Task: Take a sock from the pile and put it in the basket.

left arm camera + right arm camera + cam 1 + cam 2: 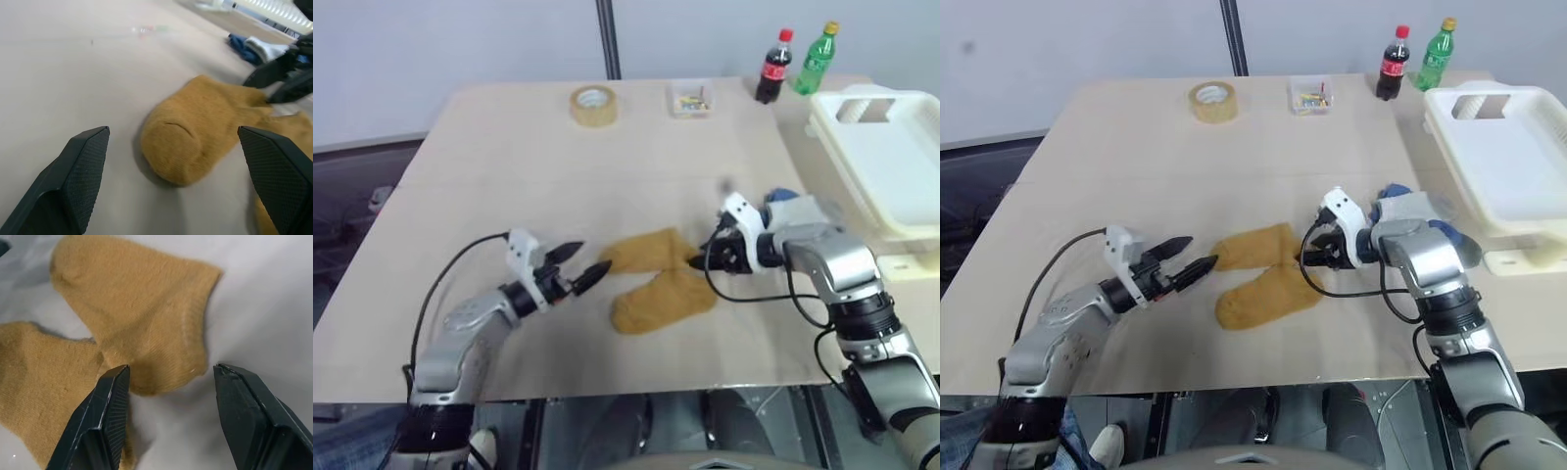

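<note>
mustard-tan sock (646, 252), flat, soft ribbed knit

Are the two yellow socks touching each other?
Touching. In the right wrist view, one tan sock overlaps the other tan sock with no gap.

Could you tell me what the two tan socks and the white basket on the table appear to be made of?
The tan socks look like soft knitted fabric, matte: fine ribbing and limp, rounded edges show in the wrist views. The basket looks like moulded white plastic, smooth and slightly glossy, with a rigid rim and a handle cut-out; the exact plastic cannot be told.
</note>
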